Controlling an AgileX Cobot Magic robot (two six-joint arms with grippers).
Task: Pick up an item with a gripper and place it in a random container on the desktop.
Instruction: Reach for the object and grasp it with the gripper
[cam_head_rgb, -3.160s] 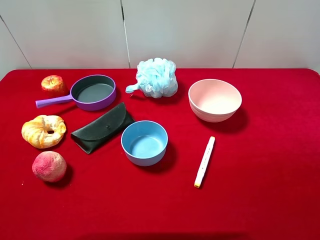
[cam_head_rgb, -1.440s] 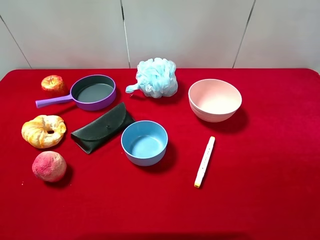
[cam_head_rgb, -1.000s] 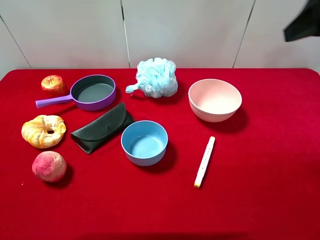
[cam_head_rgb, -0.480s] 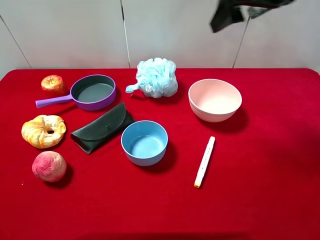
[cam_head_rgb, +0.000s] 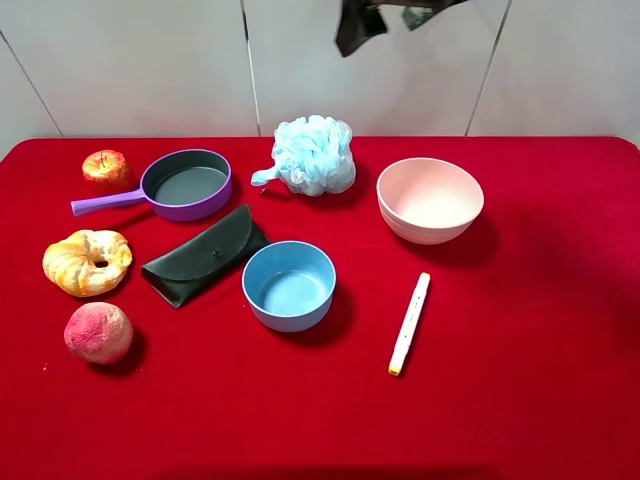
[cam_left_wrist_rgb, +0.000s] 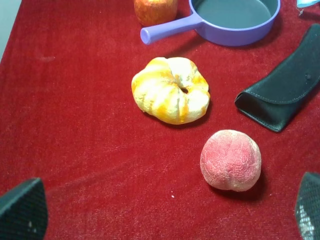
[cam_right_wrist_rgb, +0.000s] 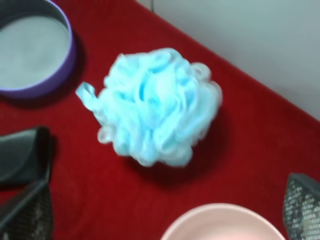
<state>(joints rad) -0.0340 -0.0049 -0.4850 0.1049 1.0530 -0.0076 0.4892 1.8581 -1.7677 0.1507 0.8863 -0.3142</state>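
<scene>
The bath pouf (cam_head_rgb: 315, 155) rests free on the red desktop (cam_head_rgb: 520, 400), at its far side, near the pink bowl (cam_head_rgb: 430, 200), which we judge a fitting goal. Our right gripper (cam_head_rgb: 388, 12) hovers high above the pouf, jaws wide apart, ready to descend on it. Our left gripper (cam_left_wrist_rgb: 165, 212), jaws also apart, waits aside so nothing collides.

This looks like a robot test lab. A plain white panelled wall (cam_head_rgb: 130, 70) stands behind the black claw (cam_head_rgb: 385, 18), and a table draped in bright red felt (cam_head_rgb: 560, 400) lies beneath it. Well below and off to one side sit a pink mock peach (cam_head_rgb: 98, 333) and a purple plastic toy pan (cam_head_rgb: 186, 184).
</scene>
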